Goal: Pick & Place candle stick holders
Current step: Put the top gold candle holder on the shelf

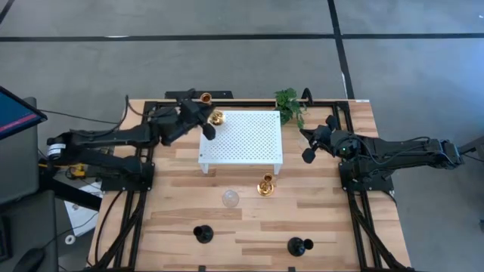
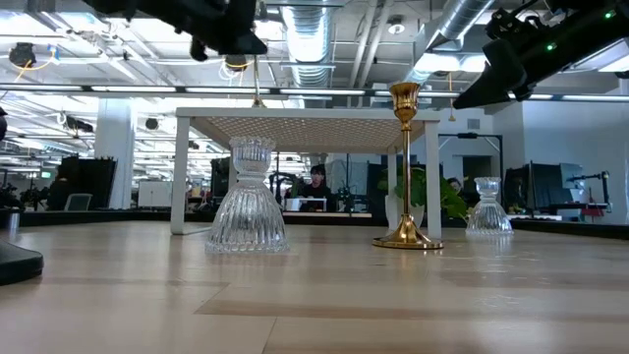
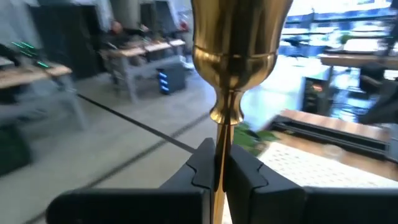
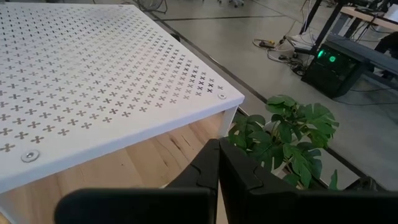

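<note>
My left gripper (image 1: 209,123) is shut on a tall gold candle stick holder (image 1: 215,117) over the far left corner of the white perforated stand (image 1: 246,140). A second tall gold holder (image 1: 265,184) stands on its round base on the table in front of the stand, with a clear glass holder (image 1: 230,199) to its left. Two black holders (image 1: 203,234) (image 1: 299,245) stand near the table's near edge. Another clear glass holder (image 2: 488,218) shows far off in the low view. My right gripper (image 4: 219,171) is shut and empty, above the table right of the stand. My left gripper pinches the gold holder's thin stem (image 3: 219,155) between its two fingers (image 3: 202,168), a little below the knob under the cup (image 3: 239,37). The fingers lie across the stem. I cannot tell whether the base touches the stand.
A small green leafy plant (image 1: 289,104) stands at the stand's far right corner, close to my right gripper (image 1: 310,151). The wooden table (image 1: 333,219) has bare room between the standing holders. A monitor (image 1: 15,113) stands off the table's left.
</note>
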Controlling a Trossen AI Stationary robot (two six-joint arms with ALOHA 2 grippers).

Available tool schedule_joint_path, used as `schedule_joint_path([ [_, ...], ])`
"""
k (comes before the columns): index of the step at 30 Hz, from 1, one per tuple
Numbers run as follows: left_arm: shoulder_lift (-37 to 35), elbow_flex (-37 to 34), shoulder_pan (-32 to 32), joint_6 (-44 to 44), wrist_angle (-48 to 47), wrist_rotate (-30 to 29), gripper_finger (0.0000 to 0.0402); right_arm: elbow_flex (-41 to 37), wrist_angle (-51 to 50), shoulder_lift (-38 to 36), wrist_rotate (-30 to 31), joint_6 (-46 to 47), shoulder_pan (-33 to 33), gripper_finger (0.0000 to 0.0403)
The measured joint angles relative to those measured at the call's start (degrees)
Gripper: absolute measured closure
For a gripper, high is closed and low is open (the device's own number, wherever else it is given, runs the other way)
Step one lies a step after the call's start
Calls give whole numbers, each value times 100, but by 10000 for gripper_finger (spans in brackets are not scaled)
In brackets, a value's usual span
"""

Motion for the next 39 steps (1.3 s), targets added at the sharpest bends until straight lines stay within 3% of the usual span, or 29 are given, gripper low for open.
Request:
schedule_joint_path([
  [7, 764, 524, 303, -112, -19, 597, 387, 0, -2, 1, 0, 2, 1, 403],
  [13, 1091, 685, 287, -116, -290, 623, 387, 0, -20, -1, 0, 2, 2, 403],
  [33, 1012, 696, 285, -394, -751, 544, 386, 0, -57, -1, 0, 7, 2, 403],
  [39, 1008, 696, 298, -394, -747, 543, 363, 0, -57, -1, 0, 9, 2, 403],
])
